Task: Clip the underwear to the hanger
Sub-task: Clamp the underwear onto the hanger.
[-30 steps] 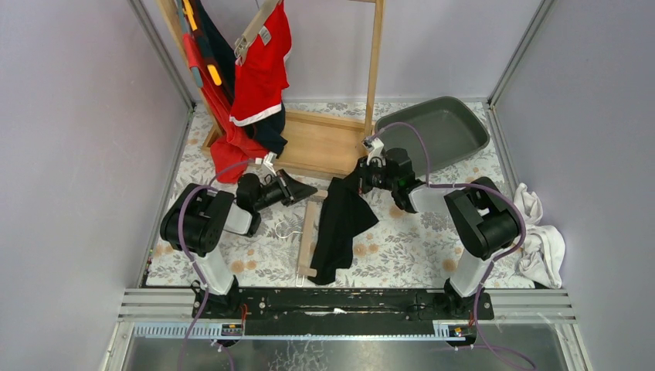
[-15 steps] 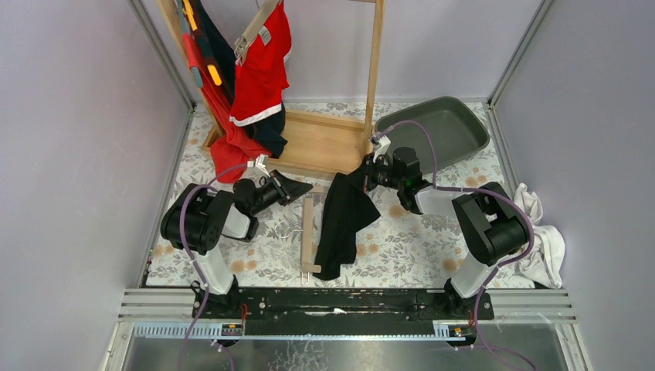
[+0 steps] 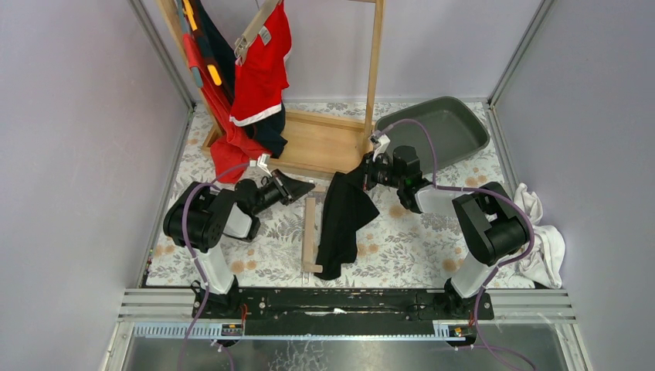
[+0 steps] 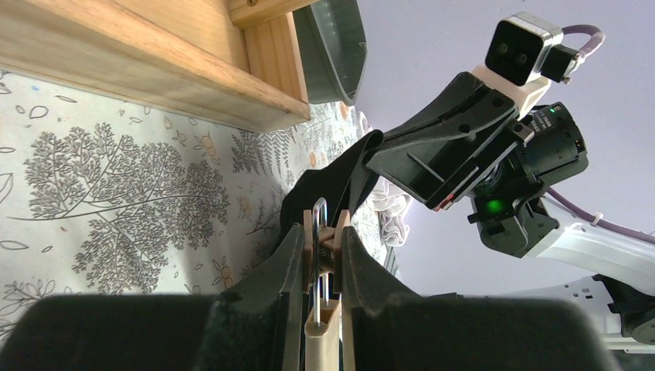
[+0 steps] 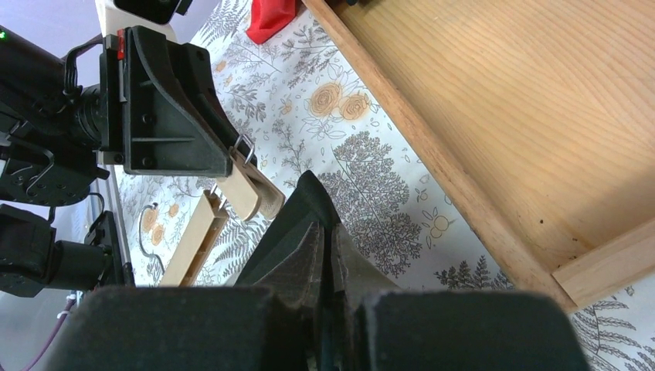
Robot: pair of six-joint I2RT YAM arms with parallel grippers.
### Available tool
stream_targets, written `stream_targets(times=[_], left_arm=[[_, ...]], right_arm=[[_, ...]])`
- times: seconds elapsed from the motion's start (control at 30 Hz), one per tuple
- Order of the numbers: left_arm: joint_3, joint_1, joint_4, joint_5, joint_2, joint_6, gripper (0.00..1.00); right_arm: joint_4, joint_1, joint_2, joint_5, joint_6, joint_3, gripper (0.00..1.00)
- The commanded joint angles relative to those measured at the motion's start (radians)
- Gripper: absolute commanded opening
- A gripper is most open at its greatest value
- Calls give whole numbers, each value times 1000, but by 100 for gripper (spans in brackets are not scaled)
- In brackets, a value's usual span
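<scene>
Over floral mat [image 3: 417, 241] — underwear [image 3: 342, 220], hanger [image 3: 308, 239].

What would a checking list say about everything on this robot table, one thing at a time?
Surface: flowery cloth, lying flat.
Job's things: black underwear held up by its top edge; wooden hanger beside it, its clip pinched.
Clutter: grey tray, white cloth, red clothes on the wooden rack.
Grippers: left gripper shut on the clip; right gripper shut on the underwear.
Cables: purple cables loop over both arms.
Surroundings: pale walls.

Hanger [image 3: 308, 232] obstructs centre; rack base [image 3: 324, 143] blocks rear.
</scene>
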Motion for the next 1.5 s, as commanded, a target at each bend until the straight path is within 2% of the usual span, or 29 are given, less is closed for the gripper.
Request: stream_targets(times=[0.0, 0.57, 1.47], left_arm=[[33, -19, 48, -6, 3, 4, 0], [89, -71, -63, -53, -15, 59, 0], [131, -132, -49, -110, -15, 72, 0]], right_arm=[[46, -8, -13, -21, 1, 46, 0], [16, -7, -15, -28, -10, 72, 0], [-11, -8, -11, -41, -4, 114, 0]])
